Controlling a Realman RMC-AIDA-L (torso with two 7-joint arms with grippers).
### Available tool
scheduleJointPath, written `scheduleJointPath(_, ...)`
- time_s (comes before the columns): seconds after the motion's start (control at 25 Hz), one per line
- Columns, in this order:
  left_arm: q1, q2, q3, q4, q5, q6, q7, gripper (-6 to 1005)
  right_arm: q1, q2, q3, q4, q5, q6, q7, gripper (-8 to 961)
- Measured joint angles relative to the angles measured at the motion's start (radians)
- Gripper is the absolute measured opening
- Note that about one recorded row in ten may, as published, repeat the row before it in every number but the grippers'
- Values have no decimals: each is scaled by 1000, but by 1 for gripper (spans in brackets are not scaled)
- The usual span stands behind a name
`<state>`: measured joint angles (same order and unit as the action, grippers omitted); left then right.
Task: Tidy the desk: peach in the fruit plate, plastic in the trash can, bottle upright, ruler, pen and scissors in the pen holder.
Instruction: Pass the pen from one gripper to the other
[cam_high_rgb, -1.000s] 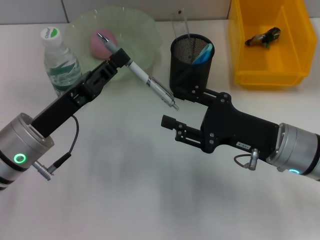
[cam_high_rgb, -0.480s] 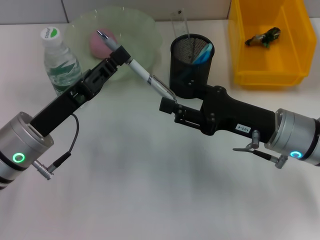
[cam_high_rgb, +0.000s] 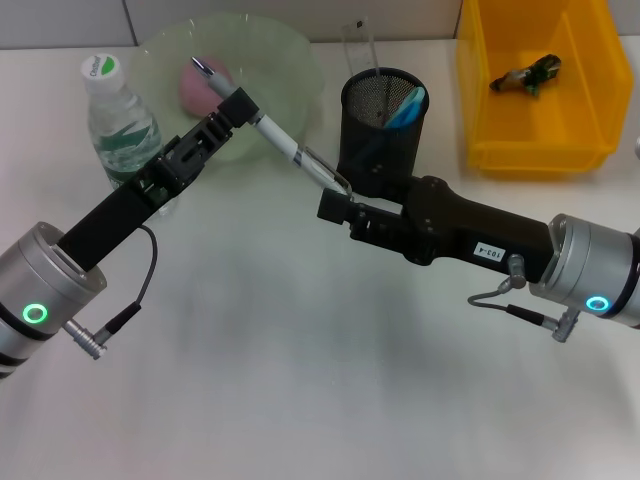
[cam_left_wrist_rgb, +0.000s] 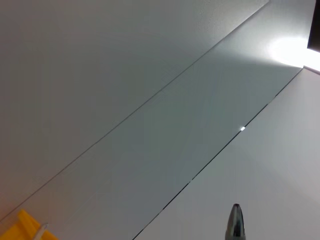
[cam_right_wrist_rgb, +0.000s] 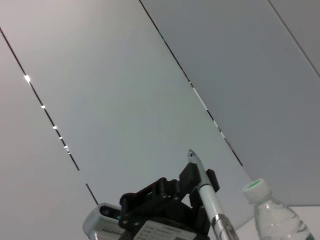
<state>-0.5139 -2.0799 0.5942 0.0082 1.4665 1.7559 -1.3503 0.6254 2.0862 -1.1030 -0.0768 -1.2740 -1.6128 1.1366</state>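
Presently, we record the desk as follows.

Pen: we find the pen (cam_high_rgb: 280, 140) held in the air, slanting from over the fruit plate down toward the pen holder, touching neither.

Left gripper: we see the left gripper (cam_high_rgb: 240, 106) clamped on the upper part of the pen, over the near edge of the plate.

Right gripper: the right gripper (cam_high_rgb: 338, 203) sits at the pen's lower end, just in front of the holder. We cannot tell whether its jaws have closed on the pen or merely flank it.

Step in hand: we judge this a hand-over of the pen from left arm to right, ahead of dropping it in the holder.

Peach: a pink peach (cam_high_rgb: 196, 84) lies in the green fruit plate (cam_high_rgb: 290, 55) at the far left; we count this item done.

Bottle: the water bottle (cam_high_rgb: 120, 125) stands upright at the far left, cap on; done.

Plastic: a crumpled wrapper (cam_high_rgb: 528, 75) lies in the yellow bin (cam_high_rgb: 480, 90) at the far right, which we take for the trash can; done.

Pen holder: the black mesh pen holder (cam_high_rgb: 384, 130) carries a clear ruler (cam_high_rgb: 358, 45) and a blue-handled item (cam_high_rgb: 405, 107), which we take for the scissors.

Outstanding: only the pen, by our reading.
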Motion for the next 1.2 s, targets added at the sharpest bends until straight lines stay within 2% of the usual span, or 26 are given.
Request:
scheduleJointPath(0.32,4,1,-8,-10,0,-6,-1,151,-19,6,7,24,6,9,-183,652)
scheduleJointPath(0.72,8,0,-40,-48,0,-6,-25,148,-28,6,25,56,12,7,-308,653)
scheduleJointPath(1.0,4,0,-67,-82,0,-26,-39,150,-21,6,116,150,12,4,-557,652)
scheduleJointPath(1.2,1,0,-98,-110,0,-63,-50,153,-15,6,140,175,8,4,-708,652)
